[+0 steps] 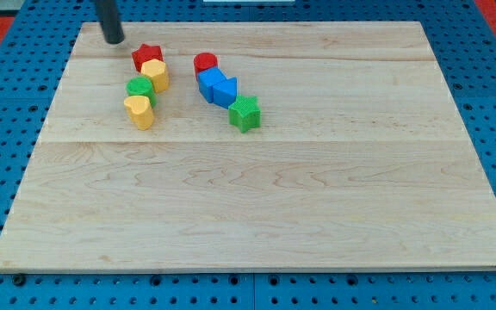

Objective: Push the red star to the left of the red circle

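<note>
Red star (146, 56) sits upper left of the frame, already left of the red circle (205, 62), while my tip (114, 40), a bare rod, stands just beside the star's left, apparently not touching.

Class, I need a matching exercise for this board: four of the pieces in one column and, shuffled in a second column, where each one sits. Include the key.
Column 1:
1. red star
2. red circle
3. green star
4. yellow heart

Column 2:
A. farthest toward the view's right of all blocks
B. nearest my tip, just to its right
C. lowest in the left cluster
D. at the top of the right cluster, above the blue blocks

Pairs: 1-B, 2-D, 3-A, 4-C
</note>
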Robot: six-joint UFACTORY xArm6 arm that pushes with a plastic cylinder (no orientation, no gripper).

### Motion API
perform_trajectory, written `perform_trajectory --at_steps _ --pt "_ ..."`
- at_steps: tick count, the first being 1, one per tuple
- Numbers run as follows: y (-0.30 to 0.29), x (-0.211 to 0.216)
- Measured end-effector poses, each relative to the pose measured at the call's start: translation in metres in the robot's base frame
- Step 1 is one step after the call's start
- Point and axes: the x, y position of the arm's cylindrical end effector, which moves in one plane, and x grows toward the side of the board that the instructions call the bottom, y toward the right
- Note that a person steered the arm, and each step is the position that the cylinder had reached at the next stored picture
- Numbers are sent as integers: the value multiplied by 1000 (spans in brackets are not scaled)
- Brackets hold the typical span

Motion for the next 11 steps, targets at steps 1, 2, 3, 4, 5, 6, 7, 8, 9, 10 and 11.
perform_trajectory --at_steps 1,2,3,4,5,6,7,8,9,10,11 --pt "16 41" --pt "63 57" --pt "62 50" --pt "50 4" --pt "139 32" --pt "190 95" --pt "216 95" --pt "262 76" --pt "338 91" --pt "312 99" --pt "290 113"
